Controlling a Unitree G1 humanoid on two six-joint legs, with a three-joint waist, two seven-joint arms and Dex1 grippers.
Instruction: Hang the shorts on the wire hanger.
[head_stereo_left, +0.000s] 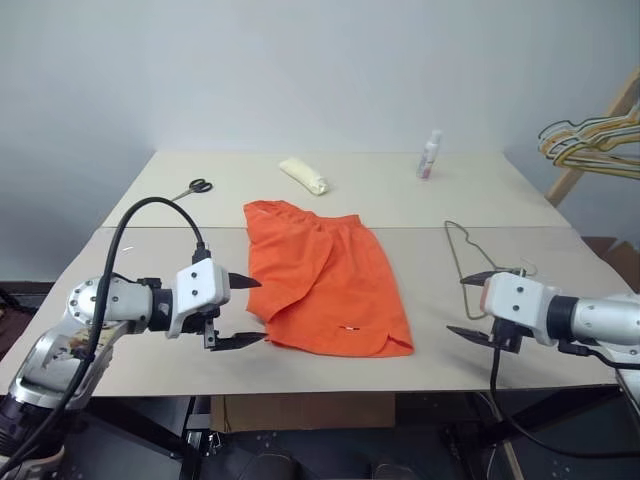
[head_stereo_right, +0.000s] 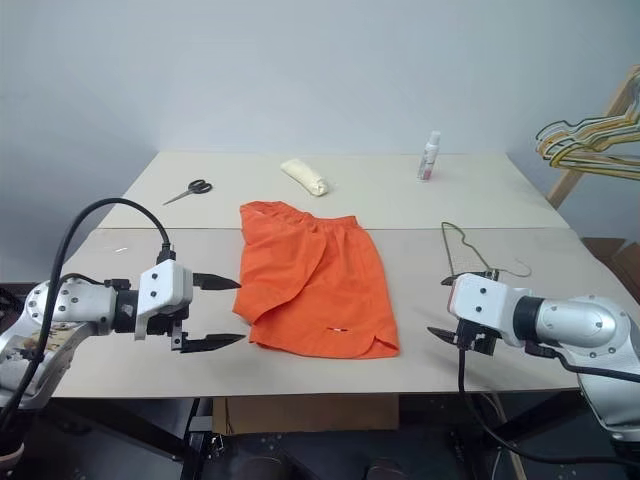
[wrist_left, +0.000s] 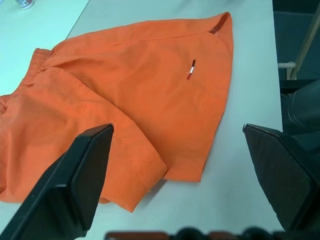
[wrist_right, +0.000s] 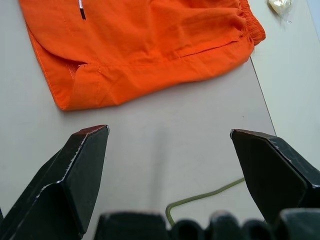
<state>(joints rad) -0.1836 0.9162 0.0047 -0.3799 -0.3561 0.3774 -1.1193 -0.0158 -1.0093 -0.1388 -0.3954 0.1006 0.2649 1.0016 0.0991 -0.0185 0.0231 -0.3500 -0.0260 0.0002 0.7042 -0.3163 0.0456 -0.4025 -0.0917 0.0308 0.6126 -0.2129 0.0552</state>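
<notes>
Grey wire hanger (head_stereo_left: 462, 250) — lower part hidden behind right gripper (head_stereo_left: 476, 304).

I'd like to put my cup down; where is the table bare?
Bare: between the shorts and hanger, and between the scissors and yellow roll. Crowded: the front corners, where both open end effectors, left and right, hover.

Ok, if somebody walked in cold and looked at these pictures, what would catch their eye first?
The bright orange shorts lying flat in the middle of the pale table stand out at once. Either side of them hang the left gripper and the right gripper, both open and holding nothing. To the robot's right of the shorts the thin wire hanger lies on the table, untouched.
</notes>
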